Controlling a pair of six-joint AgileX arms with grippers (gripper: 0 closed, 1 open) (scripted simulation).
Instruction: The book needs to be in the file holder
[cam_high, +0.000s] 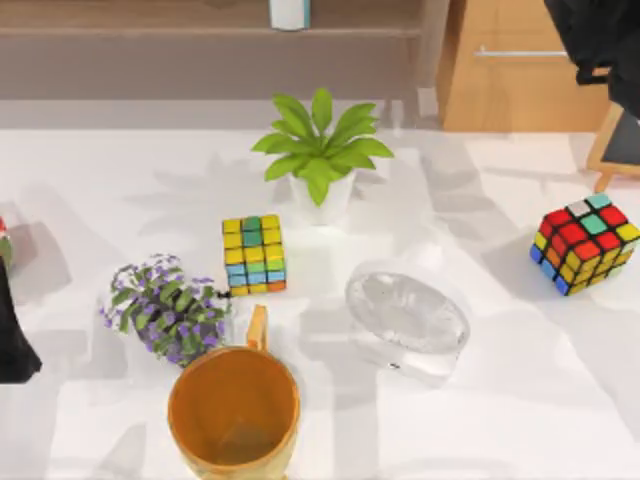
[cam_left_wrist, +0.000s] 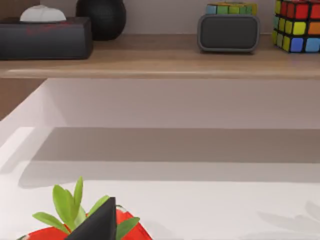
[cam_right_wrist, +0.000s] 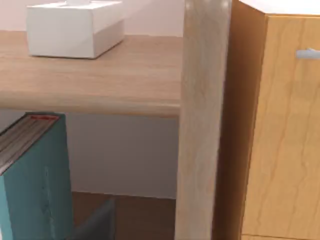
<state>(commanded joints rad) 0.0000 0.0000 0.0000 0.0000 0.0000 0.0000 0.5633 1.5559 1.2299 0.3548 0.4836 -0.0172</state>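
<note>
At the top view's far right corner, off the table's back edge, my right gripper (cam_right_wrist: 67, 227) is raised, empty, with the teal book (cam_right_wrist: 35, 180) standing upright in its view. Just behind it: wooden post (cam_right_wrist: 200, 125), shelf (cam_right_wrist: 100, 75) with white tissue box (cam_right_wrist: 75, 27), cabinet (cam_right_wrist: 280, 130). My left gripper (cam_left_wrist: 97, 225) is parked at the table's (cam_high: 520, 400) left edge over a strawberry (cam_left_wrist: 45, 234); grip state cannot tell. On the table: orange mug (cam_high: 235, 410), glass bowl (cam_high: 408, 320), green potted plant (cam_high: 320, 150).
</note>
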